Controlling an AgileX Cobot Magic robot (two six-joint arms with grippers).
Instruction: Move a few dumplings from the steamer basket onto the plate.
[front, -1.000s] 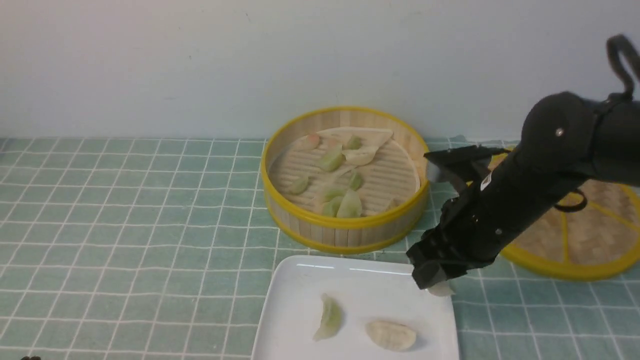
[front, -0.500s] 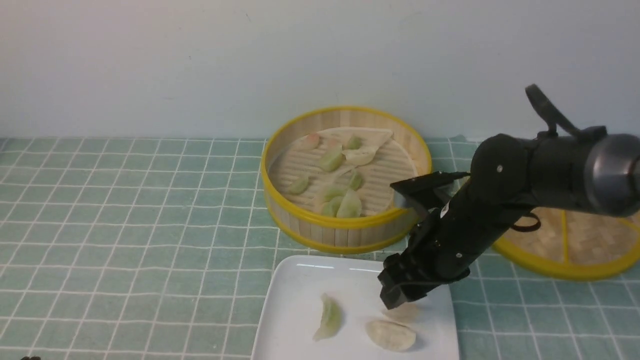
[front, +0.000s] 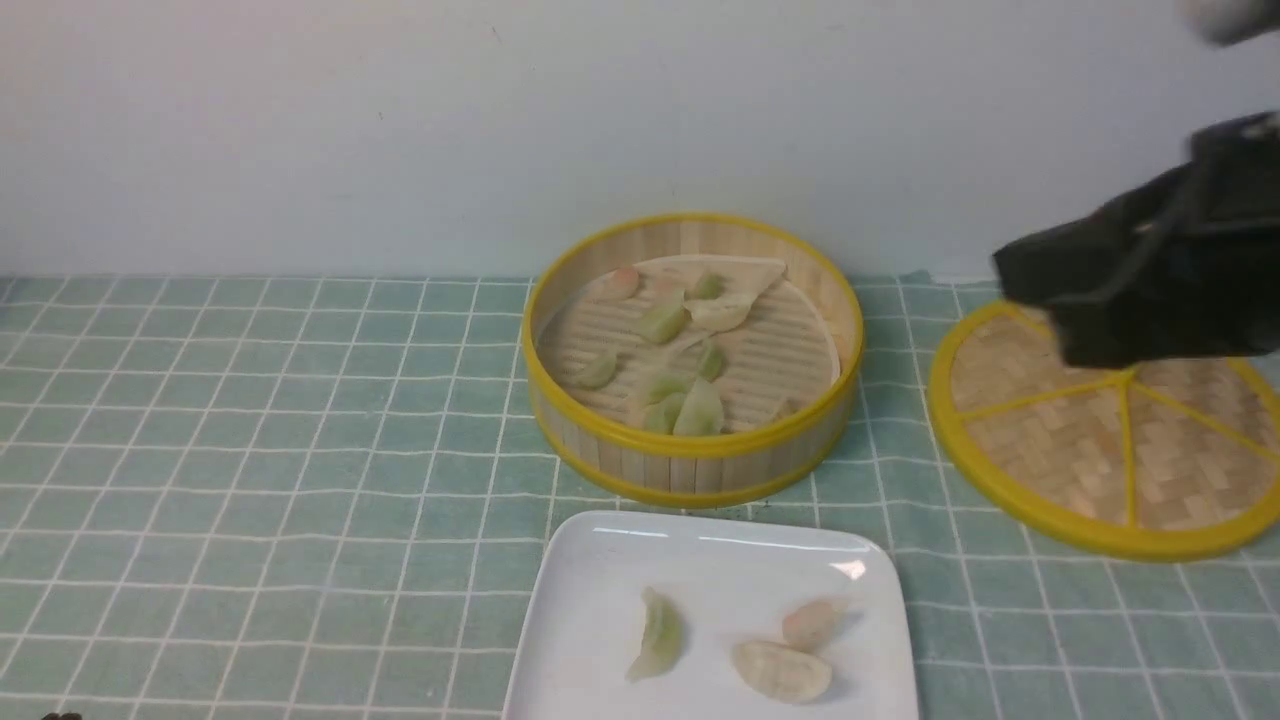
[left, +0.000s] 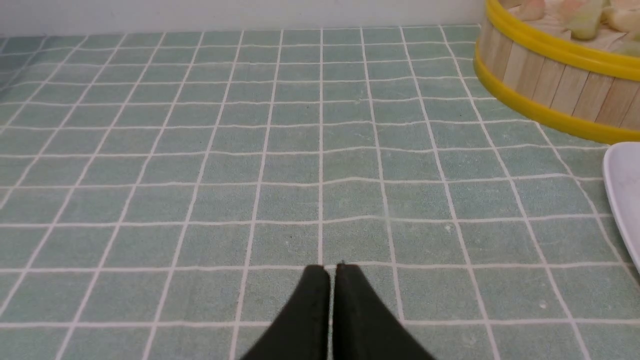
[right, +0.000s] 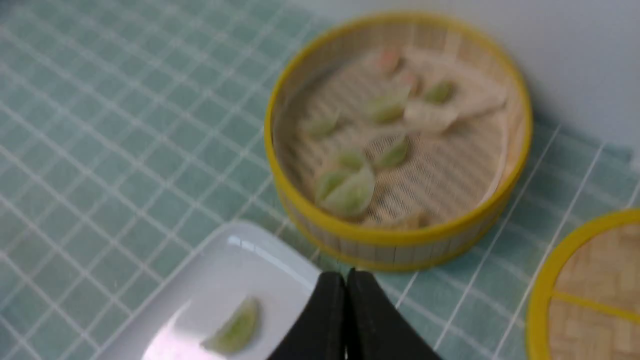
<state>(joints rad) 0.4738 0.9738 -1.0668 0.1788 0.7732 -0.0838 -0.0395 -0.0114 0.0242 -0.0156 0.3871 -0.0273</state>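
The steamer basket (front: 690, 470) stands at the back middle and holds several green, cream and pinkish dumplings (front: 662, 322). The white plate (front: 600, 580) lies in front of it with three dumplings: a green one (front: 655, 637), a cream one (front: 781, 671) and a pinkish one (front: 812, 621). My right arm (front: 1150, 290) is a blurred dark mass high at the right, over the woven disc. My right gripper (right: 346, 274) is shut and empty, high to the right of the plate (right: 225, 275) and the basket (right: 400, 240). My left gripper (left: 332, 267) is shut and empty over bare cloth, left of the basket (left: 550, 85).
A flat woven disc with yellow rim and spokes (front: 1100, 450) lies to the right of the basket. A green checked cloth (front: 250, 450) covers the table, and a pale wall stands behind. The plate's edge (left: 622, 180) shows in the left wrist view.
My right gripper brought a pinkish dumpling over the plate, left it there beside the cream one, then swung up and back to the right. The left arm stayed still.
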